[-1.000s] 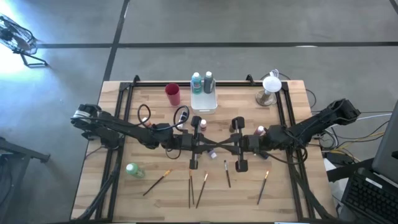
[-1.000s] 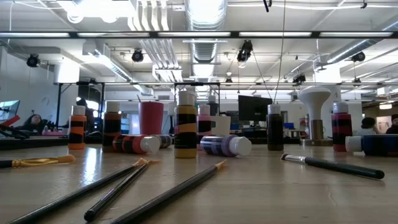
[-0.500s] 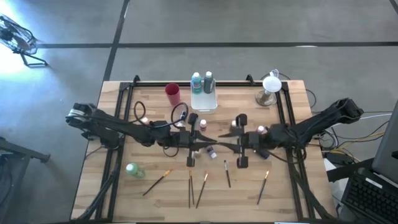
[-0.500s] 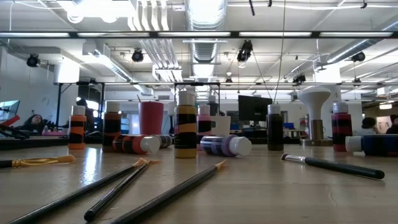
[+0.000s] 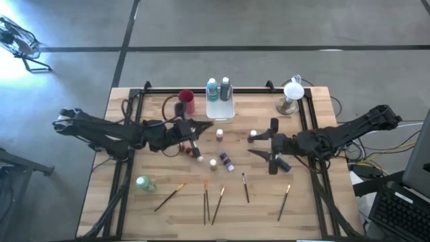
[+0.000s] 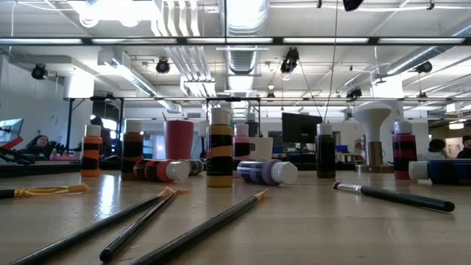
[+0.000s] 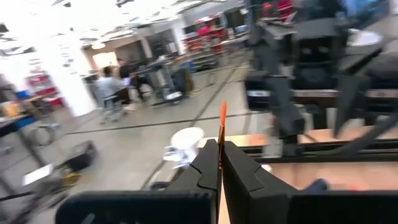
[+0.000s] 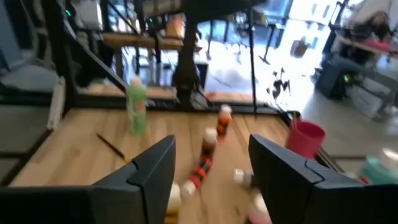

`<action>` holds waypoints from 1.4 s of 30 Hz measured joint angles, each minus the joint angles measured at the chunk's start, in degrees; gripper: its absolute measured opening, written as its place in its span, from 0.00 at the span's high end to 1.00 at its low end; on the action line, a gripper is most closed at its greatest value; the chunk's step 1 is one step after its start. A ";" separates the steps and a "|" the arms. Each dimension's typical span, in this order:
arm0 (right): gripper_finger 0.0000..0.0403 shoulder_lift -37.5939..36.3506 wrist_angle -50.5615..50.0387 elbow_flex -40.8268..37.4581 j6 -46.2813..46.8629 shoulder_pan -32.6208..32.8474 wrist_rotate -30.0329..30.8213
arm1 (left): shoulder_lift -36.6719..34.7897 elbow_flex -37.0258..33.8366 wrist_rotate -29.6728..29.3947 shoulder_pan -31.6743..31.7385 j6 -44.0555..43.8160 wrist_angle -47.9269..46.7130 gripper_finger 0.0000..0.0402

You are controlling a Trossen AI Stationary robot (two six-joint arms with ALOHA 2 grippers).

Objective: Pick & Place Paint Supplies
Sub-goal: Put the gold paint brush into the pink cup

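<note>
My left gripper (image 5: 203, 127) hangs above the table left of centre, shut on a thin paintbrush (image 7: 221, 134) whose orange end pokes out past the fingertips. My right gripper (image 5: 257, 145) hangs right of centre, open and empty (image 8: 211, 168). Small paint bottles stand or lie between them: a red one (image 5: 219, 134) upright, a purple one (image 5: 225, 161) on its side. A green bottle (image 5: 142, 183) stands near the left. Several more brushes (image 5: 215, 202) lie flat near the front edge. A teal and a grey bottle stand in the white tray (image 5: 220, 111). My left gripper pinches the thin brush between its two shut fingers (image 7: 205, 162). The brush lies along the fingers and its orange end (image 7: 222, 115) sticks out beyond their tips. The fingers point level, from the table's left side. The brush is lifted clear of the table.
A magenta cup (image 5: 187, 101) stands beside the tray at the far edge. A white lamp-like object (image 5: 291, 95) stands at the far right. Black rails (image 5: 306, 121) run along both sides of the wooden table. The low view shows bottles (image 6: 219, 154) in a row behind the brushes.
The two grippers, close together over the table's middle a second ago, have drawn apart. My left gripper has gone up and toward the left edge with the brush and turned level. My right gripper has opened, let go and pulled back toward the right edge.
</note>
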 joint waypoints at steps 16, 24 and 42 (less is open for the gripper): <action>0.63 0.06 -1.17 -5.86 5.03 -0.04 15.74 | -5.60 -0.07 -2.68 10.78 0.56 -5.38 0.99; 0.70 0.06 -0.82 -6.56 5.06 -0.15 18.96 | -5.58 -0.13 -2.64 16.53 -0.89 -8.06 0.99; 0.80 0.04 -0.66 -6.08 4.44 -0.15 19.02 | -5.58 -5.29 4.52 28.76 -4.76 -7.74 0.99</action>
